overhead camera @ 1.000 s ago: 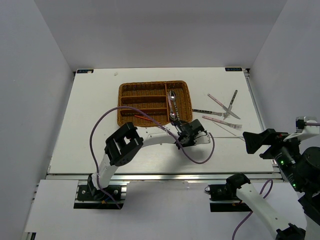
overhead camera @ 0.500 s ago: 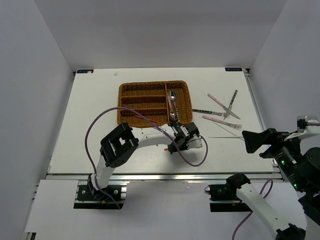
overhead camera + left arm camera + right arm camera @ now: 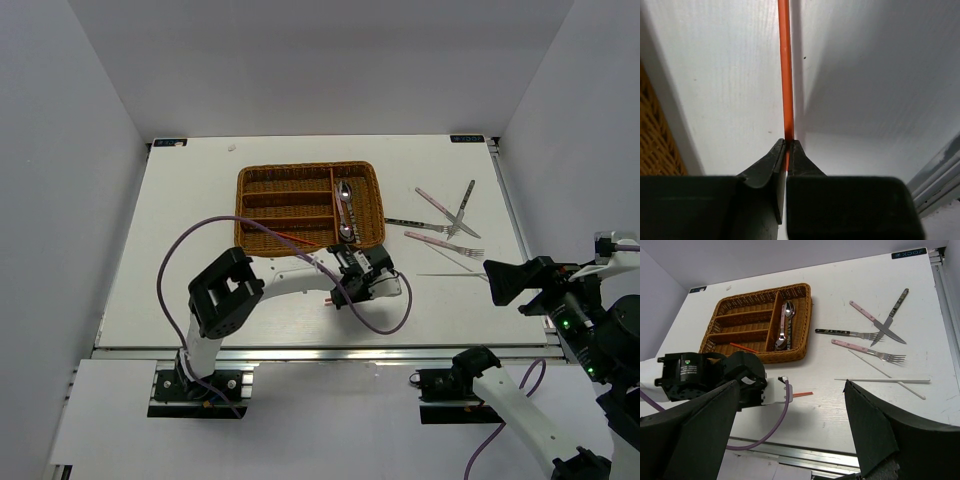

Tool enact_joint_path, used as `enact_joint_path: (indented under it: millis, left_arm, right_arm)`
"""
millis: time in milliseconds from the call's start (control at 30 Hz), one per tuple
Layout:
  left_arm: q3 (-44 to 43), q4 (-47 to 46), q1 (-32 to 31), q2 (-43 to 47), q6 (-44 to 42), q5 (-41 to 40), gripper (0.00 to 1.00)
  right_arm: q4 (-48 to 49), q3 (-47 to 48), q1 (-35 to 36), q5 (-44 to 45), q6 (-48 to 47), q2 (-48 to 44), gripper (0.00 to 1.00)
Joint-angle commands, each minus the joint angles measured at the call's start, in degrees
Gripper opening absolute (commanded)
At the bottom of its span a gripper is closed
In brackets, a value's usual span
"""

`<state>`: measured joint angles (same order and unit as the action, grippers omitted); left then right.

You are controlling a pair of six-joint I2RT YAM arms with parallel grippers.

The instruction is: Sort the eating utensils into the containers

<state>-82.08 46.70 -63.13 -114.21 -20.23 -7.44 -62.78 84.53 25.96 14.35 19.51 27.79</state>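
Red chopstick (image 3: 785, 75) is pinched between the closed jaws of the left gripper (image 3: 786, 142), low over the white table (image 3: 200, 290), just in front of the wicker tray (image 3: 241, 216). Another red chopstick (image 3: 744, 347) lies in one long slot of the tray. The right gripper (image 3: 791, 405) hangs high above the table, its jaws wide apart and holding nothing.

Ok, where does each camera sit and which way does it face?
Top external: above and behind the bases, looking down on the white table and brown woven wicker tray; both arms show.
Left wrist: on the left gripper, looking along its black fingers at the pinched thin red chopstick.
Right wrist: raised near right, looking forward and down over the table between its spread dark fingers.
Shared: top and right wrist both show tray and left arm.
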Motion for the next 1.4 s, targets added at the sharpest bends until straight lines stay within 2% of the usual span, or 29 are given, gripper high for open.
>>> enact_joint_path:
  millis: [0,267,433,633,867,1100,1233,1300,1367]
  left_arm:
    - [0.2,-1.4,-0.1,6.5,0.1,-0.5,0.00]
    - [0.6,-2.0,-0.1,10.4,-0.4,-1.3,0.00]
    - [0.6,-2.7,1.4,14.6,-2.5,-4.7,0.00]
    - [-0.8,-2.0,7.7,18.4,-11.1,-4.8,0.00]
    - [0.5,-6.5,21.1,19.4,-21.2,-2.4,0.00]
    - [3.7,-9.9,30.5,20.1,-31.9,1.9,0.00]
    - [7.6,-12.9,34.3,20.9,-33.7,4.6,0.00]
    - [8.7,-14.3,35.0,21.0,-33.4,2.6,0.00]
    - [8.5,-17.1,34.7,21.9,-28.4,1.2,0.00]
  right_arm:
    - [3.5,-0.3,0.0,-0.6,0.1,0.2,0.89]
    - [4.0,-1.6,0.0,-1.0,0.2,0.1,0.89]
    - [4.1,-1.6,0.0,-0.7,0.1,0.2,0.89]
    - [5.0,-2.7,0.0,-1.5,0.1,0.4,0.89]
    - [5.1,-2.4,0.1,-3.2,-0.8,1.2,0.89]
    - [4.9,-1.8,0.0,-5.1,-2.0,2.0,0.89]
    - [5.1,-2.9,0.0,-4.9,-2.7,1.9,0.89]
    - [5.3,-3.7,0.1,-5.2,-2.8,1.7,0.89]
    - [6.0,-4.3,0.0,-4.7,-2.8,1.3,0.89]
